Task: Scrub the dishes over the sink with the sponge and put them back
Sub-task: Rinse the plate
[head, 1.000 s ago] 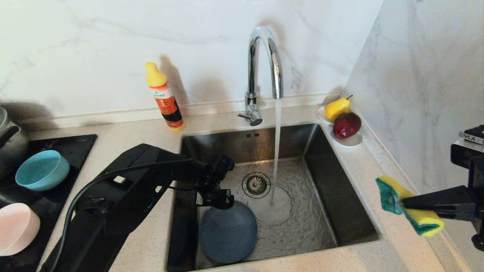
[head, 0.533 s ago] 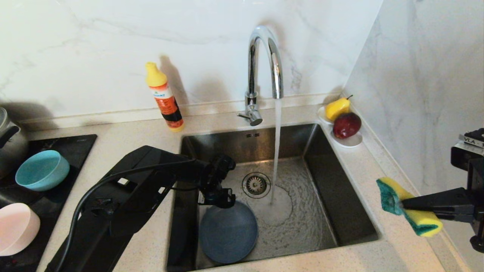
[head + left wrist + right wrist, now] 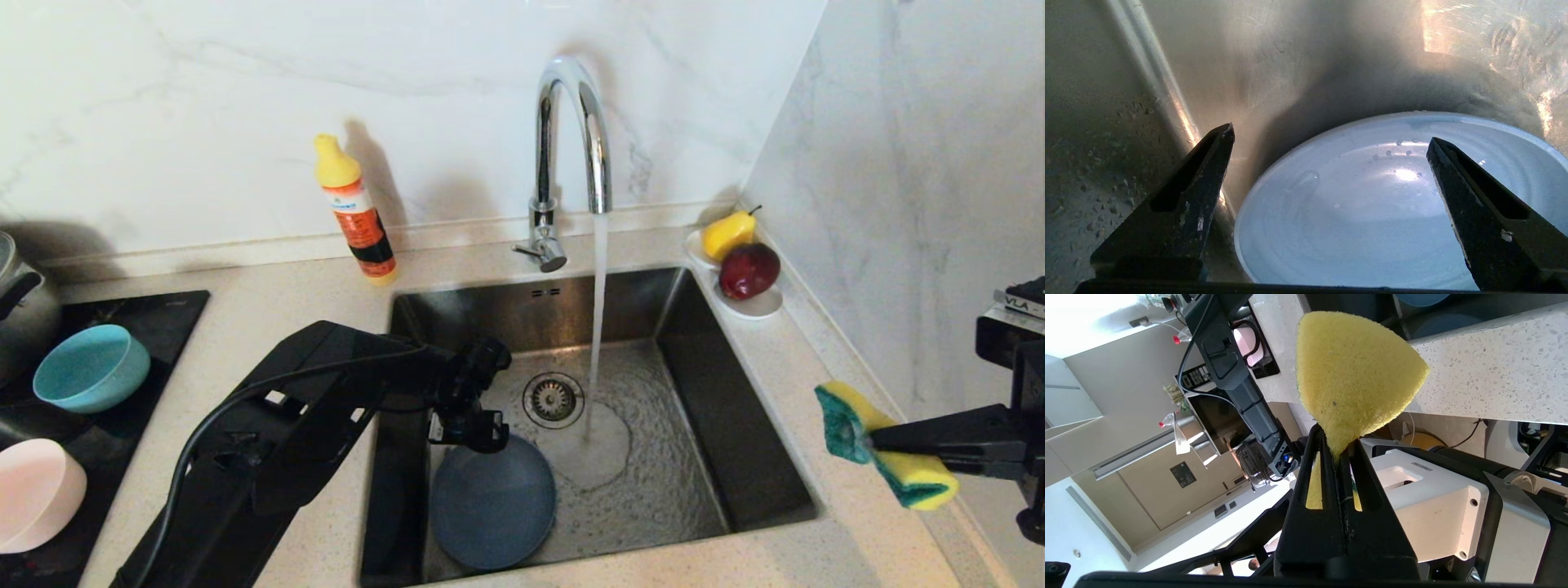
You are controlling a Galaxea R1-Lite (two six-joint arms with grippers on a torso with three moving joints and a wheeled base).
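Note:
The slate-blue plate (image 3: pixel 492 510) lies wet in the front left corner of the steel sink (image 3: pixel 739 425). My left gripper (image 3: pixel 473 437) hangs open just over the plate's far rim. In the left wrist view its gripper (image 3: pixel 1331 134) straddles the plate (image 3: pixel 1392 212) near the sink wall, with nothing between the fingers. At the right, over the counter, my right gripper (image 3: pixel 872 445) is shut on the yellow and green sponge (image 3: pixel 886 461), pinched at its waist (image 3: pixel 1336 443). The teal bowl (image 3: pixel 91 367) and the pink bowl (image 3: pixel 37 494) sit on the black hob at the left.
Water runs from the chrome tap (image 3: pixel 571 139) onto the sink floor beside the drain (image 3: pixel 553 399). A detergent bottle (image 3: pixel 357 211) stands behind the sink. A white saucer (image 3: pixel 759 304) with a pear and a red fruit sits by the right wall. A pot (image 3: pixel 20 302) stands far left.
My left arm has edged slightly to the right and lower toward the plate, jaws still open. The right arm with the sponge has stayed where it was.

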